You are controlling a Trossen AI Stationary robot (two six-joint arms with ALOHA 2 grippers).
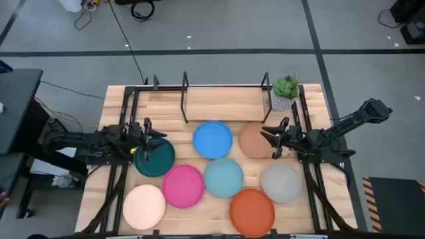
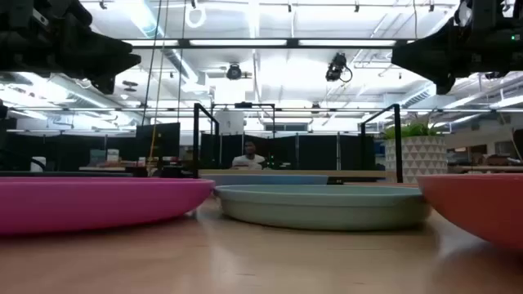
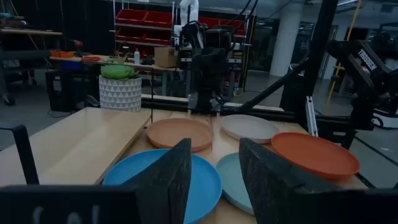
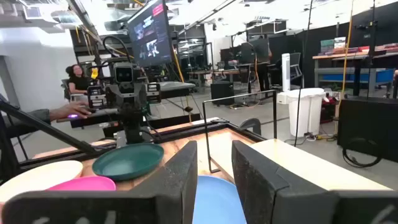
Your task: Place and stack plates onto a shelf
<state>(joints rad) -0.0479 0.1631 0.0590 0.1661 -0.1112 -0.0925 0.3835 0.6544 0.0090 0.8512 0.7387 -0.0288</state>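
1. You have the left gripper (image 1: 146, 139) hovering at the left side of the bench (image 1: 219, 96), over the far edge of the dark teal plate (image 1: 158, 159). Its jaws stand apart with a clear gap and hold nothing.
2. You have the right gripper (image 1: 271, 141) at the right side of the bench, over the right edge of the tan-brown plate (image 1: 254, 141). Its jaws are likewise parted and empty.
3. Both grippers point inward, facing each other across the plates; from the low view they hang well above the bench surface.
4. Look at the shelf (image 1: 226, 99): the thin black rod frame stands at the far edge of the bench, with short upright posts. None of the plates rests on it.
5. All eight plates lie flat on the bench, unstacked. In the far row you see the blue plate (image 1: 213, 139) in the middle, the tan-brown one to its right and the dark teal one to the left, set slightly nearer.
6. In the next row the magenta plate (image 1: 182, 184) sits just beside the light teal plate (image 1: 224, 177), with the grey plate (image 1: 281, 182) to the right.
7. Nearest you, the cream plate (image 1: 143, 206) lies at the left, and the orange plate (image 1: 252, 208) lies between and in front of the light teal and grey ones.
8. A small potted plant (image 1: 285, 93) in a white patterned pot stands at the far right corner of the bench, next to the shelf.
9. In the right wrist view, a person (image 4: 78, 78) sits in the room beyond the bench.
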